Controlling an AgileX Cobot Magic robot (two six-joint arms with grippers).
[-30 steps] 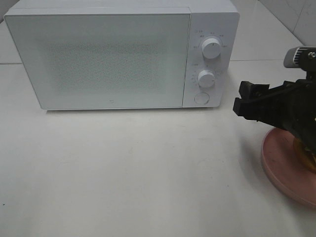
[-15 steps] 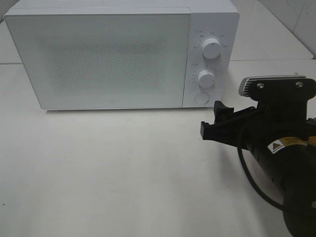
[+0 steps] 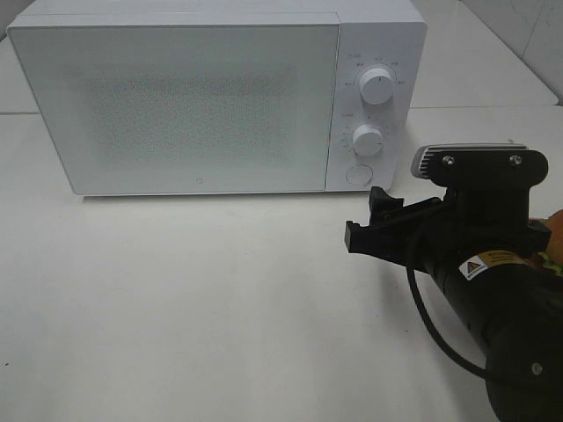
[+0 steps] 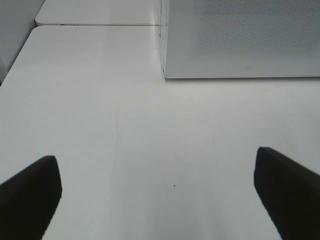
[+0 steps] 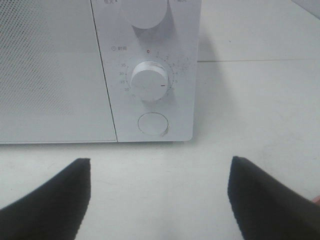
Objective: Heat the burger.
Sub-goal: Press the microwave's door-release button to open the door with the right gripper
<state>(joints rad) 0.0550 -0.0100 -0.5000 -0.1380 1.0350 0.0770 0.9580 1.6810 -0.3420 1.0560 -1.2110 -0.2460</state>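
Note:
The white microwave [image 3: 202, 101] stands at the back of the table with its door shut. My right gripper [image 3: 368, 220] hovers open and empty just in front of the control panel, below the round door button [image 3: 358, 174]. The right wrist view looks between the gripper [image 5: 160, 200] at the lower dial [image 5: 148, 85] and the button [image 5: 153, 124]. My right arm [image 3: 493, 290] hides nearly all of the burger [image 3: 554, 230]; only a brown and green sliver shows at the right edge. My left gripper [image 4: 160, 200] is wide open over bare table, near the microwave's front left corner [image 4: 165, 75].
The upper dial [image 3: 376, 86] sits above the lower dial [image 3: 368, 140] on the panel. The white table [image 3: 193, 299] stretches in front of the microwave. A second table surface [image 3: 475, 61] lies behind at the right.
My right arm has swung left and nearer the camera, from above the pink plate to the front of the microwave panel. It now covers the plate. The jaws stayed open.

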